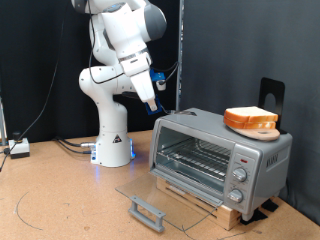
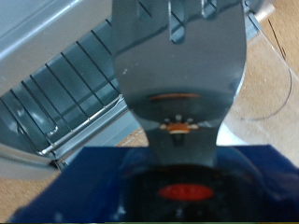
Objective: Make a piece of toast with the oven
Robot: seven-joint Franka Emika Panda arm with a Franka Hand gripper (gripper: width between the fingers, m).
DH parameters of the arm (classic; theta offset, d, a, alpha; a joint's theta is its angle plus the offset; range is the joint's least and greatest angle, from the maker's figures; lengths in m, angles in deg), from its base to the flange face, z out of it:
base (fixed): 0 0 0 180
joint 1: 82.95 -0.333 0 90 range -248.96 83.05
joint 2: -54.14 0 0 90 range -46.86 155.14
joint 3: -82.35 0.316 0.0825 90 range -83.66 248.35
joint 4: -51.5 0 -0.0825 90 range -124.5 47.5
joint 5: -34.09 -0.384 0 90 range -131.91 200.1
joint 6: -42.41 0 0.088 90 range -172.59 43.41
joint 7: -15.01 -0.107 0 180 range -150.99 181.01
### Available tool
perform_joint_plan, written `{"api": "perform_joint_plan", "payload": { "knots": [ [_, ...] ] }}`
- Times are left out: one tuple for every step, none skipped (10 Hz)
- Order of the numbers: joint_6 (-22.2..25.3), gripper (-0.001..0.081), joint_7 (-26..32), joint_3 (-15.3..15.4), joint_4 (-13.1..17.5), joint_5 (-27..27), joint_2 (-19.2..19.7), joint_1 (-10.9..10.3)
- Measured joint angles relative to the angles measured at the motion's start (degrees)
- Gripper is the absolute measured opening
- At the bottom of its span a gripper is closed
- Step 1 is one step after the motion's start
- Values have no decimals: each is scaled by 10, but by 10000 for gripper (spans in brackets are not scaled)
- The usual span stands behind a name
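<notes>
Oven door dropped flat, wire rack bare; toast waiting on top; gripper hovering above the desk's middle, jaws on a spatula, how far open unreadable; best approached level, slowly.

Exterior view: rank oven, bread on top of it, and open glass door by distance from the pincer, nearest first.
From the pincer, hanging above the oven's left end:
1. oven, just below and right, door-side corner closest.
2. bread, on a round board on the oven's top, right end.
3. glass door, folded down flat, lowest in the picture.
</notes>
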Motion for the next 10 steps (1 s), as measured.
{"api": "perform_joint_plan", "payload": {
  "knots": [
    [12, 405, 37, -5, 16, 7, 21, -8],
    [14, 405, 46, -4, 34, 9, 47, -12],
    [14, 405, 46, 0, 54, 11, 80, -15],
    [14, 405, 46, 0, 52, 9, 78, -14],
    [14, 405, 52, -2, 49, 3, 77, -15],
    [11, 405, 57, -5, 47, -3, 76, -15],
    [5, 405, 57, -5, 44, -9, 76, -15],
    [1, 405, 57, -4, 42, -20, 77, -16],
    [-3, 405, 57, -2, 40, -29, 78, -19],
    [-8, 405, 56, 2, 39, -35, 79, -24]
  ]
}}
